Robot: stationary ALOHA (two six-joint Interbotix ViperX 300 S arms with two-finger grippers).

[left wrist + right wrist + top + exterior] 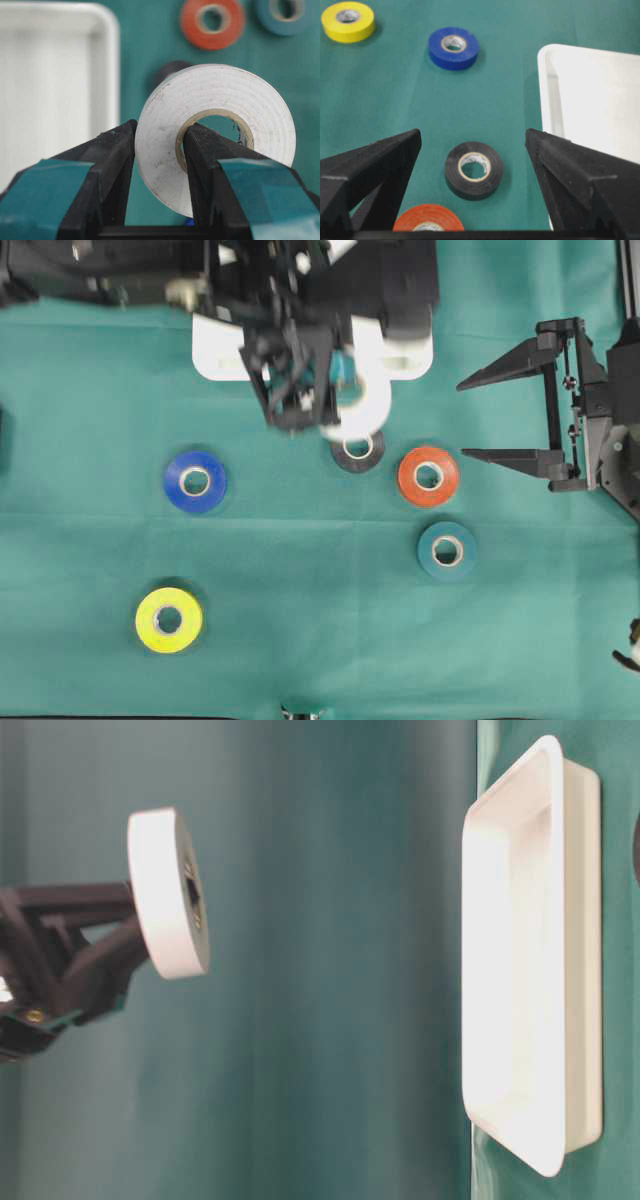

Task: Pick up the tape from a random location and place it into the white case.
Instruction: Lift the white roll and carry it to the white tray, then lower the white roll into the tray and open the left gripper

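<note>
Left wrist view shows the left pincer [159, 165] pinching the white tape [216, 135] through its wall: one finger sits inside the core hole, the other presses on the outer face. That hold suits a ring, since the wall is thin enough to clamp and the roll cannot slide sideways off the finger in the hole. The roll hangs clear of the green counter [300, 640], and the table-level view shows it well apart from the case [575, 960], with open air between.

Overhead, the case [215, 350] lies at the counter's far edge, mostly hidden under the left arm. The roll [362, 412] hangs just off the case's near rim, partly over the black tape [358, 450], so by my reading the carry is nearly done but the roll is not yet over the tray floor. The case is shallow and far wider than the roll, so I judge a drop from just above its middle would do.

The right pincer [520, 410] hangs spread wide at the counter's right edge, holding nothing and out of the carry path. Orange tape [428, 475], teal tape [446, 550], blue tape [195, 481] and yellow tape [168, 619] lie flat on the cloth, apart from each other, each with room for fingers around it.
</note>
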